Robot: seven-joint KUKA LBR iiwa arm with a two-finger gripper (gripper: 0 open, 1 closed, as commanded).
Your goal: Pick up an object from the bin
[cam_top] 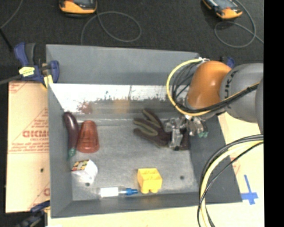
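Much bare bin floor (120, 159) fronts the pincer (177, 136) at a dark glove (150, 125); grip unclear.

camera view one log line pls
gripper | at cuff end of dark glove | bin right side | glove lying on floor | grasp unclear

Grey metal bin (120, 66) sits on a dark, matte black floor (168, 22) that shows on its far side and at its left far corner. Beyond the far rim, thin black cables (139, 27) lie in loose loops on that floor, with two orange-and-black devices (77, 5) (223, 8) at the far edge, one towards each end of the bin. Lighting is even from overhead, with a pale glare along the bin's far inner wall (111, 94).
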